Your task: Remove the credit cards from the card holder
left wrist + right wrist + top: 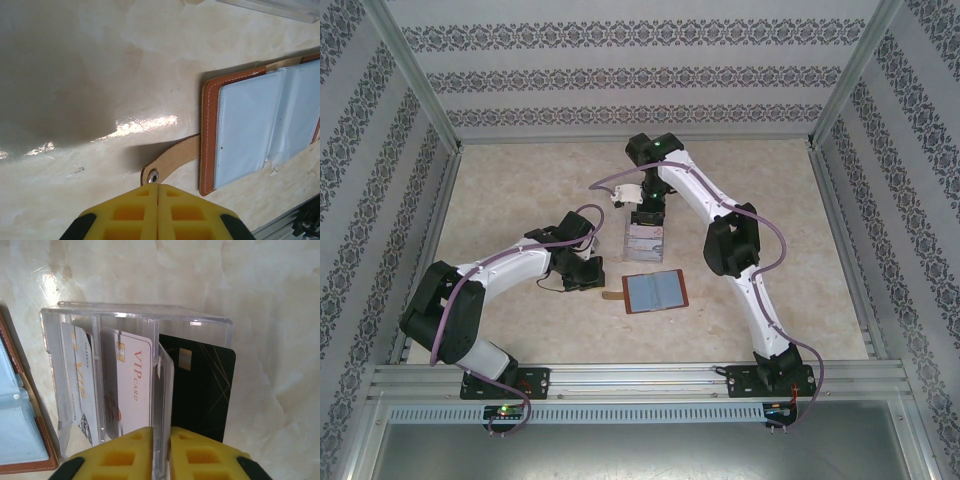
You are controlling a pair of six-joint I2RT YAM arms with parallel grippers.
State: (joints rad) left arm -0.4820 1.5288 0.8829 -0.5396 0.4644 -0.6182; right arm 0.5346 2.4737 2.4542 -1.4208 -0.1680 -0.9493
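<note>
Left jaws together; right jaws apart, perhaps astride tray (140, 316) with "VIP CARD" cards (134, 390).

1. My left wrist view cuts the card holder (250, 130) off at the right edge.
2. The right gripper (161, 436) hides the near edge of the black card (202, 390) from me.
3. From above, I find the contents of the clear tray (630, 245) too small to make out.

Clear slotted tray (135, 320) on beige marbled tabletop (520, 190); patterned walls (620, 70) around.
</note>
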